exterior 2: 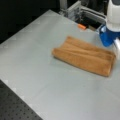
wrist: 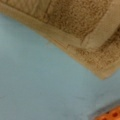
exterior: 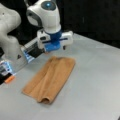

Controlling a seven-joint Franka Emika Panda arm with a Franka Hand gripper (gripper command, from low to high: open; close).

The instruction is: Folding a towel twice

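Note:
The tan orange-brown towel (exterior: 50, 78) lies on the grey table (exterior: 95, 75), doubled over into a long strip with a rounded fold along one long side. In a front view the strip (exterior 2: 85, 56) runs from the middle to the right. My gripper (exterior: 55, 48), white with a blue body, hangs just above the strip's far short end and holds nothing that I can see. It also shows at a front view's right edge (exterior 2: 108, 37). The wrist view shows a layered corner of the towel (wrist: 82, 20) at the top, with no fingers in sight.
A small orange object (exterior: 9, 79) sits by the arm's base at a front view's left edge, and it appears again behind the towel (exterior 2: 81, 26). Metal framing (exterior 2: 75, 10) stands at the table's back. Bare tabletop (exterior 2: 37, 50) surrounds the towel.

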